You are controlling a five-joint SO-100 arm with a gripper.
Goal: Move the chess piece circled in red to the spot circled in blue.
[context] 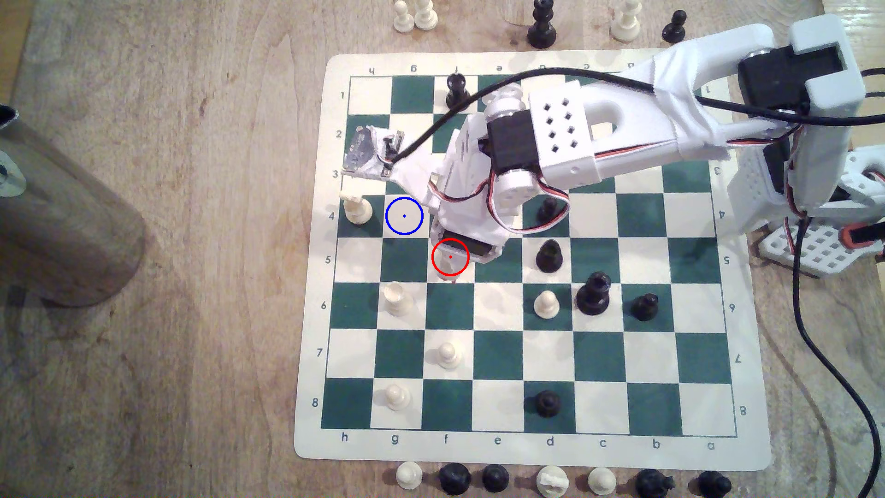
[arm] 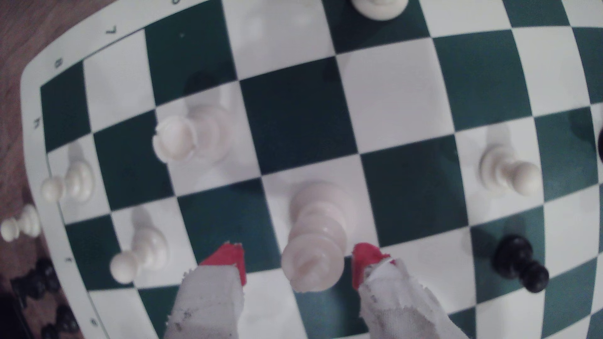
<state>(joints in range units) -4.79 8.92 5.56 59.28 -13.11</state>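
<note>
Over the red-ringed white square we hold our hand (arm: 298, 264), its red-tipped, cloth-wrapped fingers (arm: 228, 260) spread wide to either side of the cream-white bishop-like piece (arm: 315, 238), touching neither side. That piece stands upright on its square of the green-and-white board (context: 498, 359). Diagonally adjacent lies the blue-ringed white square (context: 404, 216), bare, just beside a cream-white notched-top piece (context: 357, 208).

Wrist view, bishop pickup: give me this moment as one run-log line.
phase: pre-grasp | gripper: open, red tips either side of white bishop | bishop: upright on board | blue-ringed square: vacant
</note>
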